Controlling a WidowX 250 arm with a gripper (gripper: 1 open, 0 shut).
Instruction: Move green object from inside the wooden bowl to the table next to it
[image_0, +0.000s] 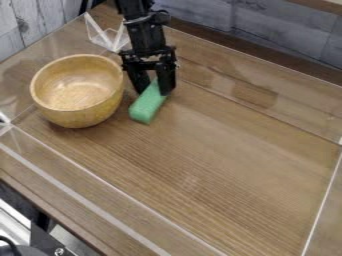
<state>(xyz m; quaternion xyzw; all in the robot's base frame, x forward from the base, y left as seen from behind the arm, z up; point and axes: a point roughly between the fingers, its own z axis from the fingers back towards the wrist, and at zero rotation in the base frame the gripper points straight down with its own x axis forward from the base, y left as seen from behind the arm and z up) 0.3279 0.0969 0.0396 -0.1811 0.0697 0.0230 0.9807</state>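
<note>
The green object (147, 104) lies flat on the table (221, 165), just right of the wooden bowl (74, 115). The bowl is empty and stands at the left. My gripper (151, 88) hangs straight down over the far end of the green block. Its black fingers (131, 82) stand spread on either side of that end, with a gap showing at each side. The gripper is open and holds nothing.
A clear acrylic wall (160, 225) runs around the table's edges. A small clear bracket (102, 36) stands at the back left, behind the arm. A grey plank wall rises behind the table.
</note>
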